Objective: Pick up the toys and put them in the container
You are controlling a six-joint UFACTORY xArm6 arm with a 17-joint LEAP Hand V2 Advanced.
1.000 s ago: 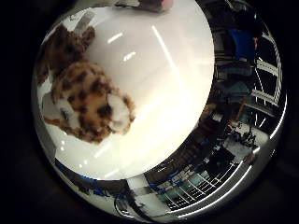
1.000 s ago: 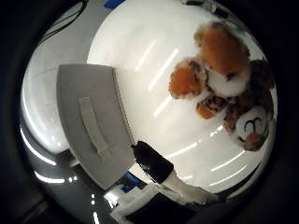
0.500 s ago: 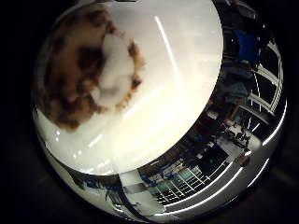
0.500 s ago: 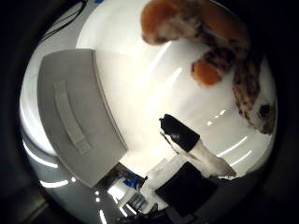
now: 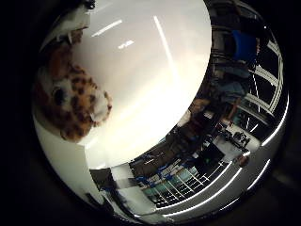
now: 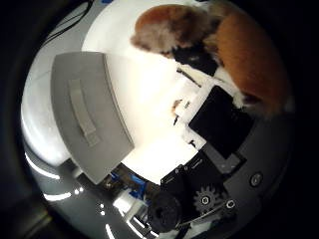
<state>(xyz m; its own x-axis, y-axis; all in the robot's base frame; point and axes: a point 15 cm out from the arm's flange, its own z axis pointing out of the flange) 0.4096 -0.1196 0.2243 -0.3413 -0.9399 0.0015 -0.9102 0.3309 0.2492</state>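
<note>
A spotted orange-and-brown plush toy [image 6: 249, 59] lies on the white table [image 5: 155, 70] and fills a large part of the thumb side view, close to my palm. Its spotted, white-muzzled head [image 5: 70, 108] shows in the little finger side view. My right hand [image 6: 214, 124] reaches in with black and white fingers [image 6: 192, 55] curled against the plush fur. The grey container [image 6: 84, 119], with a strap handle on its side face, stands on the table a short way from the toy.
The table's edge [image 5: 188, 117] runs close by, and beyond it lies a room with shelves, a chair and other furniture. Another white finger part [image 5: 70, 26] shows beside the toy's head.
The palm has come closer to the plush toy, which now looms larger. The fingers, apart from it before, have curled in onto its fur. The grey container has stayed in place.
</note>
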